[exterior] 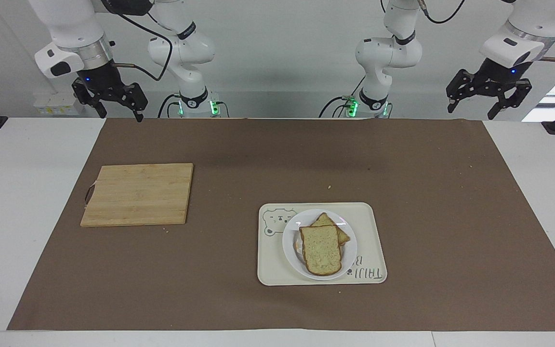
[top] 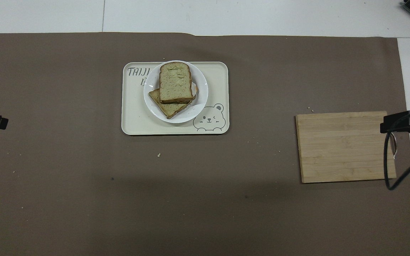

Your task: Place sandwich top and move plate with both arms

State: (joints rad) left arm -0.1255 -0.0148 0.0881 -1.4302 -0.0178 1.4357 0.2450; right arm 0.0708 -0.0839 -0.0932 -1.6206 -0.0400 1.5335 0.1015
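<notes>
From across the table, the sandwich top (exterior: pixel 322 250) lies on the lower slice on the white plate (exterior: pixel 350 250), which sits on the bear tray (exterior: pixel 373 241). Both claws hang empty and spread at the robots' edge, the left claw (exterior: pixel 488 94) closer to the plate than the right claw (exterior: pixel 110 99). From overhead, the sandwich top (top: pixel 175 82) runs lengthwise away from the robots, the plate (top: pixel 200 95) well apart from the cutting board (top: pixel 343 146).

Even, bright light falls from above, and both views are sharp. A soft broad shadow darkens the brown mat (top: pixel 205 192) nearest the robots, and small glints show on the plate (exterior: pixel 350 246) rim.
</notes>
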